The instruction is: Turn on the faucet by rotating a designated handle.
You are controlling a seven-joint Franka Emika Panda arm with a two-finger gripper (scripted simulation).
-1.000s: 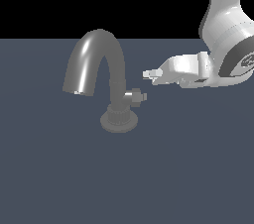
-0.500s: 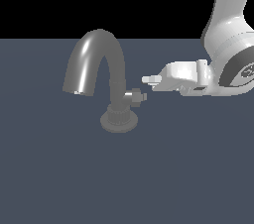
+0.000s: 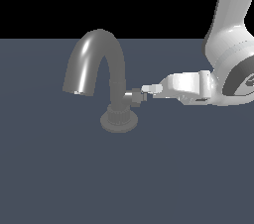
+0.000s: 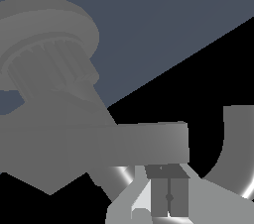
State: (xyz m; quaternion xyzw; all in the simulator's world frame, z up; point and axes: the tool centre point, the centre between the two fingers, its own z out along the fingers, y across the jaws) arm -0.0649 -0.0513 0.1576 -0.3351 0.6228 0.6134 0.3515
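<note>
Gripper at the faucet's handle

The faucet [image 3: 106,77] stands on the dark surface [image 3: 59,178]; its handle [image 3: 137,96] juts sideways from the stem above the round base. The gripper [image 3: 145,90] has its fingertips at the handle's outer end; whether its fingers are apart or together cannot be told.

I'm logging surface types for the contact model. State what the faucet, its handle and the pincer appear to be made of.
Faucet: looks like glossy grey metal; a bright highlight streaks along the arched spout.
Handle: apparently polished metal too, with a shiny glint on its short stub.
Pincer: white, smooth, softly shaded, probably plastic or painted casing; the render leaves it open.
</note>
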